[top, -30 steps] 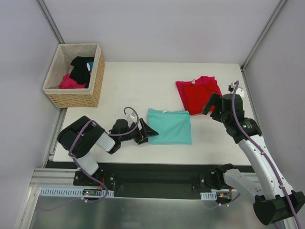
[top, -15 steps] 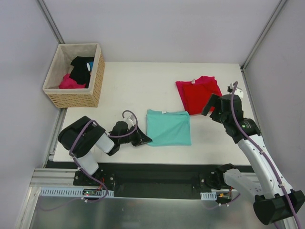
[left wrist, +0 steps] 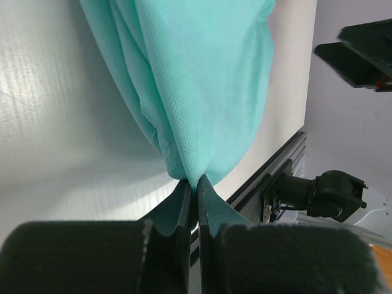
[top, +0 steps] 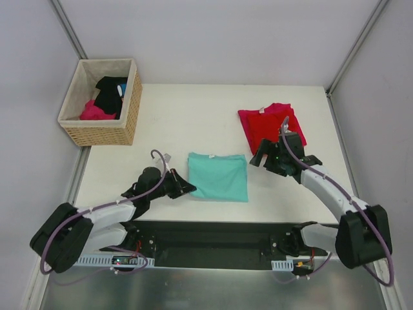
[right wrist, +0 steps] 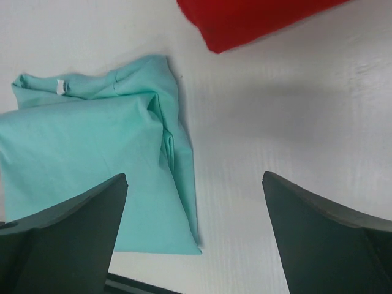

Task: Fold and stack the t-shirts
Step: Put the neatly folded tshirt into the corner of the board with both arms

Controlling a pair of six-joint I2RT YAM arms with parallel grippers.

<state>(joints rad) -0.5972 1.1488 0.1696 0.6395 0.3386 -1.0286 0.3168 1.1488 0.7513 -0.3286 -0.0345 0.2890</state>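
Observation:
The folded teal t-shirt (top: 218, 177) lies flat near the table's front edge. My left gripper (top: 188, 189) is at its near-left corner, shut on a pinch of the teal fabric (left wrist: 202, 79), which bunches at the fingertips (left wrist: 185, 191). The folded red t-shirt (top: 268, 124) lies farther back on the right, and only its edge (right wrist: 245, 18) shows in the right wrist view. My right gripper (top: 261, 159) hovers open just right of the teal t-shirt (right wrist: 92, 165), between the two shirts, holding nothing.
A wicker basket (top: 128, 110) at the back left holds a black garment (top: 110, 92) and a magenta-pink one (top: 95, 111). The table's front edge and the metal rail (top: 213, 226) run close in front of the teal shirt.
My left gripper shut on the teal shirt's corner and drew the shirt a little left and nearer. The right arm swung down and left to the shirt's right side.

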